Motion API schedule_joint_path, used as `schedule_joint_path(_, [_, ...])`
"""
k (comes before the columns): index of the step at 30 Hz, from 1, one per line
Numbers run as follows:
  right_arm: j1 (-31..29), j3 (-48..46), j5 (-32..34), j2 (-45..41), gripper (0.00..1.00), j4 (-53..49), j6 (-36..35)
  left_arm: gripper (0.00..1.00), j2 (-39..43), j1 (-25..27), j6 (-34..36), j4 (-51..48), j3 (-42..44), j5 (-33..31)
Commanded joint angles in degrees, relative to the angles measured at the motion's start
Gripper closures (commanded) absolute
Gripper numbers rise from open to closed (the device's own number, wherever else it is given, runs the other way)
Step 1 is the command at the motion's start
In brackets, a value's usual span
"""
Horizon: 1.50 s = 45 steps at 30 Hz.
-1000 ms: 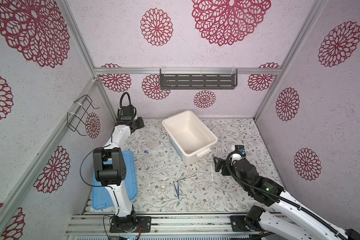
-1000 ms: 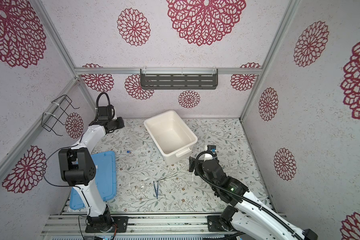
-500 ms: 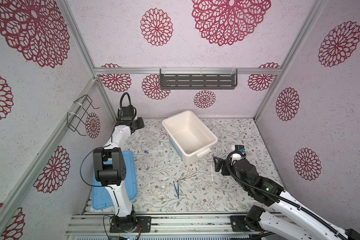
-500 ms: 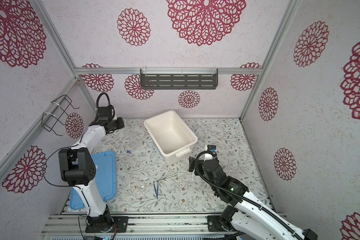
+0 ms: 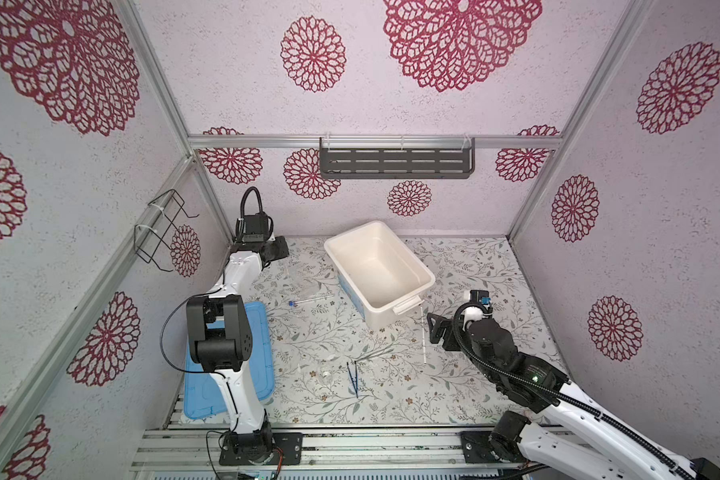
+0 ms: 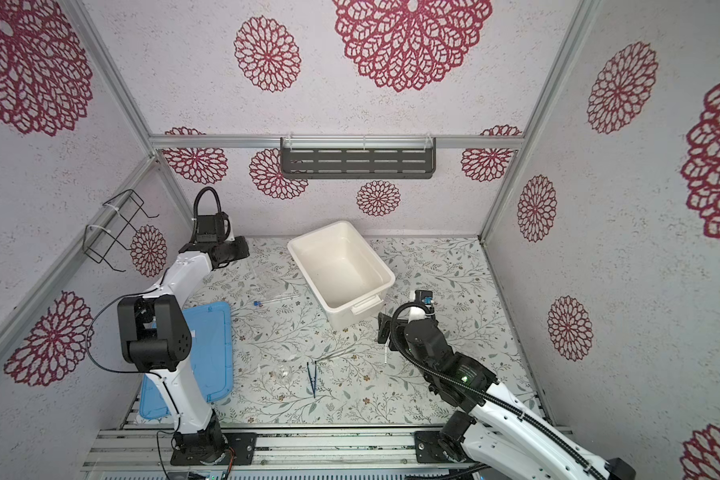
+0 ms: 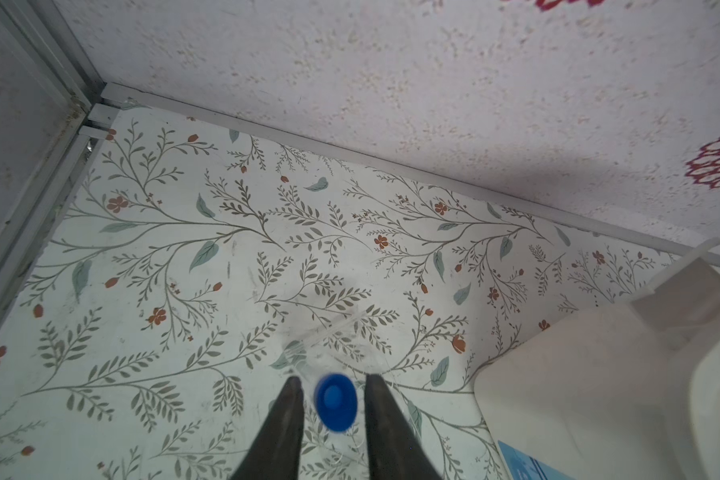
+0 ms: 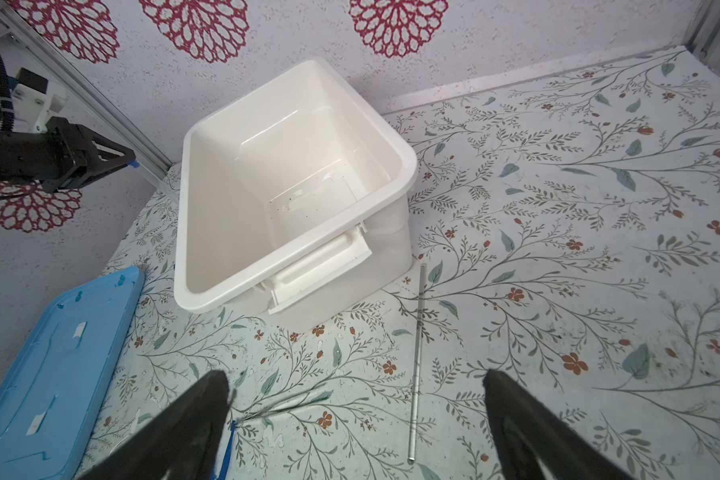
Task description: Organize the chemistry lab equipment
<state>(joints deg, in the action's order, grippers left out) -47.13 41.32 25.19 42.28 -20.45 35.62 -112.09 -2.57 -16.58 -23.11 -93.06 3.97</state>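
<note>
Left wrist view is showing the left claw (image 7: 334, 378) pointing down at the worktop (image 7: 184, 257) in the far left corner, with a blue-capped clear tube (image 7: 336, 401) sitting between its jaws. The jaws are standing slightly apart, with a sliver of gap on each side of the cap. The claw is looking loose around the tube rather than clamping it. Whether the tube is resting on the worktop I cannot tell. The right claw (image 8: 356, 374) is gaping wide and holding nothing, hovering over the thin clear rod (image 8: 416, 353) that is lying just beside the white tub (image 8: 408, 170).

Judging by how things are lying, the organizing is barely beginning: the tub is standing empty and every item is sitting outside it. In both top views a second blue-capped tube (image 5: 310, 300) is lying left of the tub. The dark blue tweezers (image 5: 353, 380), the silvery tool (image 5: 373, 354) and the small clear vessels (image 5: 326, 374) are lying nearer the front, and the light-blue lid (image 5: 262, 332) is lying flat by the left arm.

Both top views are giving the whole layout but are rendering the tube at the left claw too small to read. Only the left wrist view is revealing the gap at the cap. The right wrist view is looking down onto the tub's bare bottom, while missing the second tube and the vessels.
</note>
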Motion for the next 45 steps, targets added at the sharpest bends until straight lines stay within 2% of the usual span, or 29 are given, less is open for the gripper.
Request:
schedule_joint_path(1, [0.2,-0.5,0.3,-0.8,0.01,1.2,0.9,0.65,1.1,0.0,0.4,0.7,-0.5,0.4])
schedule_joint_path(10, [0.2,1.2,-0.3,2.0,0.01,0.6,-0.3,0.48,5.7,0.0,0.9,-1.6,-1.8,-0.5])
schedule_joint_path(14, [0.5,5.9,4.0,5.1,0.01,-5.4,4.1,0.44,9.8,0.0,0.5,-4.5,-2.5,-1.8])
schedule_joint_path(18, [1.6,11.3,-0.8,8.8,0.01,-5.6,-3.7,0.41,14.4,0.0,-1.1,-8.1,-1.7,-2.9])
schedule_joint_path(21, [1.6,16.2,-1.8,13.7,0.01,-8.5,-9.0,0.38,17.8,0.0,-6.1,-12.4,-0.2,-5.9])
schedule_joint_path(23, [1.6,19.3,-3.8,16.9,0.01,-9.9,-12.7,0.35,19.9,-0.2,-11.5,-16.0,2.0,-6.9])
schedule_joint_path(26, [1.6,22.8,-10.5,21.0,0.01,-10.0,-18.9,0.35,23.3,-0.3,-16.3,-17.7,8.2,-3.2])
schedule_joint_path(32, [1.5,29.0,-19.3,28.7,0.02,-11.6,-22.6,0.35,27.6,-0.4,-22.1,-17.1,20.0,2.5])
schedule_joint_path(35, [1.1,31.3,-22.5,32.4,0.13,-12.5,-24.5,0.36,28.0,-0.3,-24.7,-16.1,24.5,2.4])
schedule_joint_path(38, [0.6,36.2,-23.3,37.7,0.21,-15.4,-25.5,0.36,28.1,-0.3,-27.4,-12.4,29.1,3.2])
schedule_joint_path(45, [-1.6,46.7,-20.3,48.3,0.25,-19.4,-26.7,0.36,24.4,-0.1,-31.7,-8.8,32.1,1.2])
